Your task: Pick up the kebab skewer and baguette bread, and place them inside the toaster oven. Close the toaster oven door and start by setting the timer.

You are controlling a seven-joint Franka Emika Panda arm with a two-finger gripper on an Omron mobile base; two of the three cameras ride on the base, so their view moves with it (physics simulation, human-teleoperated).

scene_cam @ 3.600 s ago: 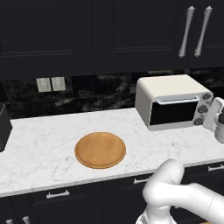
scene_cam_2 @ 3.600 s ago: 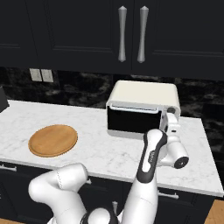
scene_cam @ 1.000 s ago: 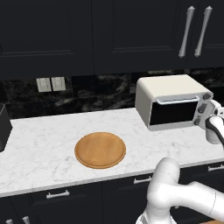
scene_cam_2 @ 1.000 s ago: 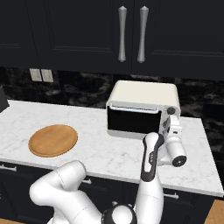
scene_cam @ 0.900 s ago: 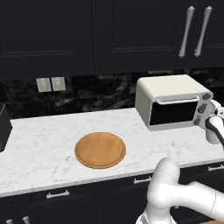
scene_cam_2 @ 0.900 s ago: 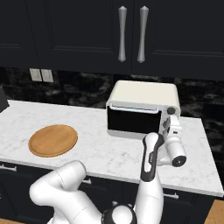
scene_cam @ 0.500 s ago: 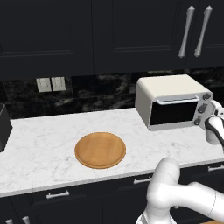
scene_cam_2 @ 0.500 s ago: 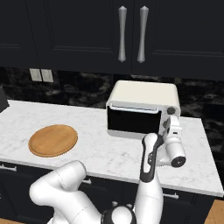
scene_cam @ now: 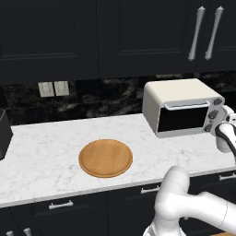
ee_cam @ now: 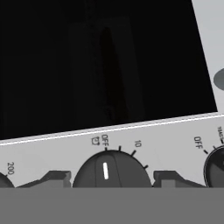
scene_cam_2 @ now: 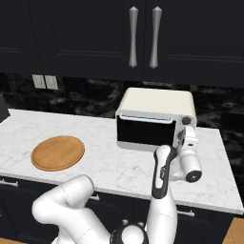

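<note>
toaster oven (scene_cam: 182,108) sits at the right end of the desk (scene_cam: 41,159), door shut, with the gripper (scene_cam_2: 187,136) up against its knob column. in the hand view the two fingers (ee_cam: 54,178) stand either side of a dark timer knob (ee_cam: 111,169) pointing to off, partly spread, and contact can't be told. the base views add the bare wooden board (scene_cam: 105,158) well left of the oven.

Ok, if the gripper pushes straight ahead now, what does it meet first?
Most likely the dark round timer knob on the cream-white toaster oven, marker at OFF; it sits centred between the gripper fingertips, very near.
</note>
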